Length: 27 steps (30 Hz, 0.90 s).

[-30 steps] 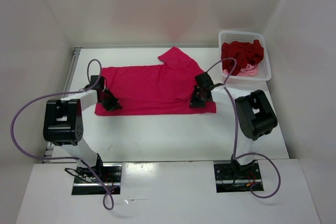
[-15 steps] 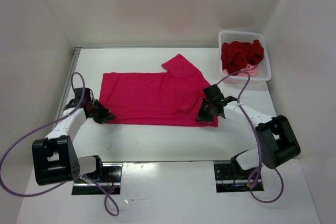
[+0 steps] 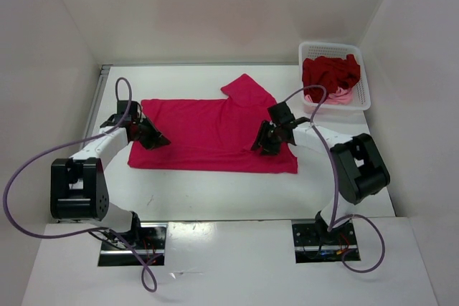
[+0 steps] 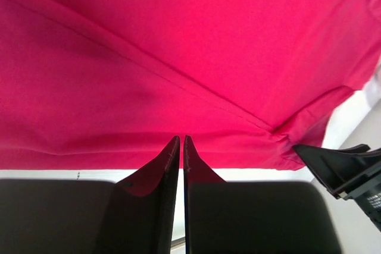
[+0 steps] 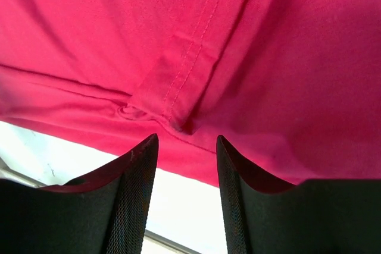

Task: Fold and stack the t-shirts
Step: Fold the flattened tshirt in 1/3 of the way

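A bright magenta-red t-shirt (image 3: 208, 130) lies spread flat on the white table, one sleeve (image 3: 247, 87) pointing to the back. My left gripper (image 3: 158, 141) rests low over its left edge; in the left wrist view the jaws (image 4: 181, 140) are shut to a sliver, with no cloth seen between them and the shirt (image 4: 190, 57) just beyond the tips. My right gripper (image 3: 261, 145) stands open over the shirt's right part, its fingers apart in front of a folded sleeve hem (image 5: 178, 93). A dark crimson t-shirt (image 3: 330, 72) and a light pink one (image 3: 338, 96) lie bunched in the basket.
The white mesh basket (image 3: 331, 46) stands at the back right corner. White walls close in the table at the left, back and right. The right gripper's body (image 4: 348, 168) shows at the right edge of the left wrist view.
My right gripper has opened and let go of the shirt's right side. The left gripper swung out to the left, then came back onto the shirt's left edge. The shirt lies slightly nearer the front.
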Each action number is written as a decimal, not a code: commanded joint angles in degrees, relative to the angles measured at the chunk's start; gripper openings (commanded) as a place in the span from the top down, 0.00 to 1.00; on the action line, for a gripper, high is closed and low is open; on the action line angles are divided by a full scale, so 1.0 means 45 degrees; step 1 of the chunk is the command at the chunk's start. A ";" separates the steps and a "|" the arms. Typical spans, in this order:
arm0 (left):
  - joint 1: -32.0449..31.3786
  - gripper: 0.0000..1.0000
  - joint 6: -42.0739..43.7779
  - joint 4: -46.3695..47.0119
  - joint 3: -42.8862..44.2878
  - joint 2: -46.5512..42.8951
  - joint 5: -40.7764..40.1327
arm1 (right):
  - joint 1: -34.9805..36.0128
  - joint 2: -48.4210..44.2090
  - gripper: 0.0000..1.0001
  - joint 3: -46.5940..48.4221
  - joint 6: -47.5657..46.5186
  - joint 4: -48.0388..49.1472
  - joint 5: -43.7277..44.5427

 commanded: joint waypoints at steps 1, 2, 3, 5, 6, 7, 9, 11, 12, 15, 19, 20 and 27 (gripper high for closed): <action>-0.0062 0.89 -0.0097 0.0641 -0.0016 0.0324 -0.0046 | 0.0089 0.0073 0.50 0.0232 0.0053 0.0603 -0.0035; -0.0062 0.89 -0.0097 0.0777 -0.0016 0.0326 -0.0047 | 0.0089 0.0247 0.52 0.0367 0.0053 0.0603 -0.0035; -0.0062 0.89 0.0019 0.0778 -0.0016 0.0635 -0.0202 | 0.0089 0.0462 0.56 0.0504 0.0053 0.0603 -0.0035; -0.0062 0.89 0.0137 0.0778 -0.0016 0.0812 -0.0340 | 0.0089 0.0812 0.66 0.0640 0.0053 0.0603 -0.0035; -0.0062 0.89 0.0138 0.0778 -0.0016 0.0969 -0.0476 | 0.0089 0.0932 0.69 0.0835 -0.0063 0.0603 -0.0035; -0.0062 0.89 0.0138 0.0778 -0.0016 0.0970 -0.0477 | 0.0089 0.0933 0.71 0.0837 -0.0065 0.0603 -0.0035; -0.0062 0.89 0.0274 0.0778 -0.0016 0.1087 -0.0594 | 0.0089 0.1244 0.77 0.1187 -0.0065 0.0603 -0.0035; -0.0062 0.89 0.0274 0.0778 -0.0016 0.1087 -0.0594 | 0.0089 0.1439 0.78 0.1576 -0.0182 0.0487 0.0100; -0.0062 0.89 0.0274 0.0778 -0.0016 0.1087 -0.0594 | 0.0089 0.1557 0.83 0.1715 -0.0317 0.0351 0.0101; -0.0062 0.89 0.0274 0.0778 -0.0016 0.1087 -0.0594 | 0.0089 0.1888 0.89 0.2242 -0.0435 0.0350 0.0101; -0.0062 0.89 0.0274 0.0778 -0.0016 0.1087 -0.0594 | 0.0089 0.3117 0.96 0.3780 -0.0436 0.0232 -0.0151; -0.0062 0.89 0.0274 0.0778 -0.0016 0.1087 -0.0594 | 0.0089 0.3488 0.97 0.4192 -0.0436 0.0232 -0.0307; -0.0179 0.89 0.0429 0.0524 0.0101 0.0445 -0.0963 | 0.0206 0.3909 0.60 0.6387 -0.0182 -0.0122 -0.0680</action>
